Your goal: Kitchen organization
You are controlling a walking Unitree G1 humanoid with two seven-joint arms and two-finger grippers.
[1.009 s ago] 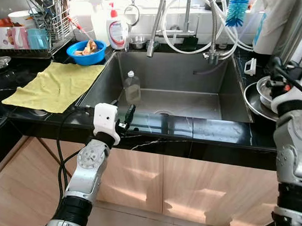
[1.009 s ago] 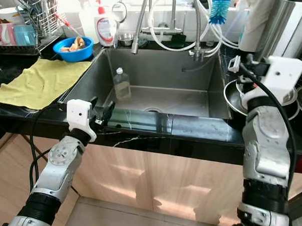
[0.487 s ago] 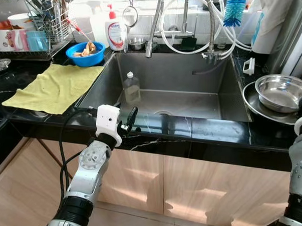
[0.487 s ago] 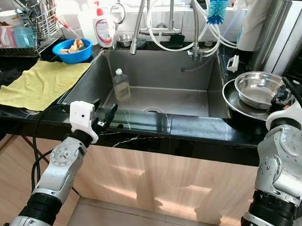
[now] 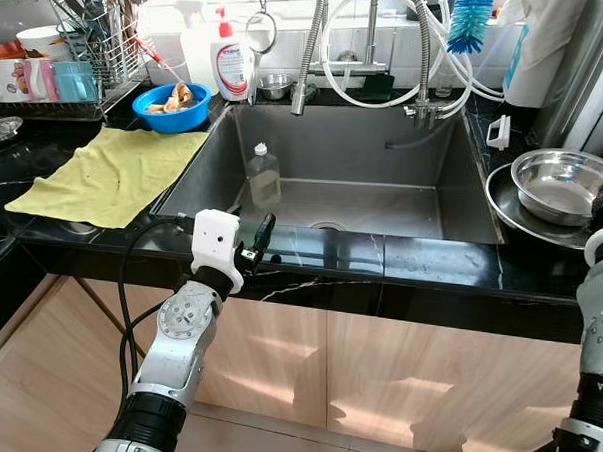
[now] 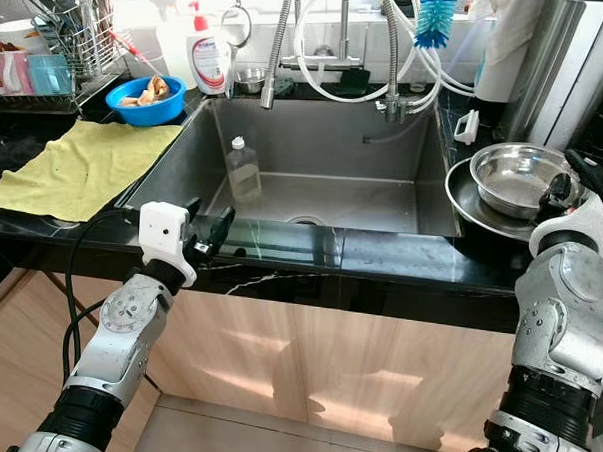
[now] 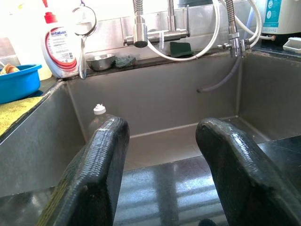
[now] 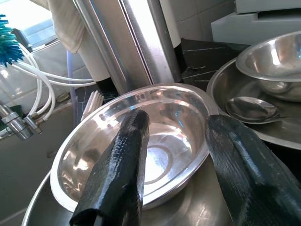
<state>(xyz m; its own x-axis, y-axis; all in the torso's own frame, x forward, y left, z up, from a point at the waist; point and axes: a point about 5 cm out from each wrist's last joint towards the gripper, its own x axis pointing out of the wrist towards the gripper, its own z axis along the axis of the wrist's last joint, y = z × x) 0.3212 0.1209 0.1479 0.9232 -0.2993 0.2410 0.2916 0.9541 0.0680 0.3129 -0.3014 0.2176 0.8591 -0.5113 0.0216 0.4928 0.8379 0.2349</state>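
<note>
Steel bowl (image 8: 141, 150) is the likely item in hand for this tidy-up: round, shallow, mirror-bright, nested inside a wider steel pan (image 5: 505, 200) on the black surface (image 5: 420, 259), just right of the sink (image 5: 334, 167).

Right pincer (image 8: 188, 160): fingers spread, empty, one finger to each side of the bowl's near rim as seen from the right wrist. Contact with the rim cannot be told. Judgement: the stance suits a rim grasp, or a release just made; thin polished metal may slip between finger pads. Fingers are black and matte, with a ribbed, rubbery look.

Beyond the bowl, away from the sink: a second steel bowl (image 8: 277, 61) and a spoon (image 8: 249, 109) lying in another pan. A tall brushed-steel cylinder (image 8: 136, 42) stands behind.

Left pincer (image 7: 160, 155): fingers spread, empty, held over the surface's front edge before the sink's left part, pointing into the basin. Judgement: parked, not working.

Sink: deep rectangular steel basin, dull grey, holding a clear plastic bottle (image 5: 265, 174) with a white cap, upright near its left wall. Coiled faucet hose (image 5: 309, 46) and white tubing hang over the back rim.

Left of the sink: yellow cloth (image 5: 109, 173), soft and rumpled, spread flat, presumably as a drying mat. Behind it, a blue plastic bowl (image 5: 172, 105) with scraps, a soap bottle (image 5: 232, 58) with a red cap, and a wire rack (image 5: 100, 37) of utensils.
</note>
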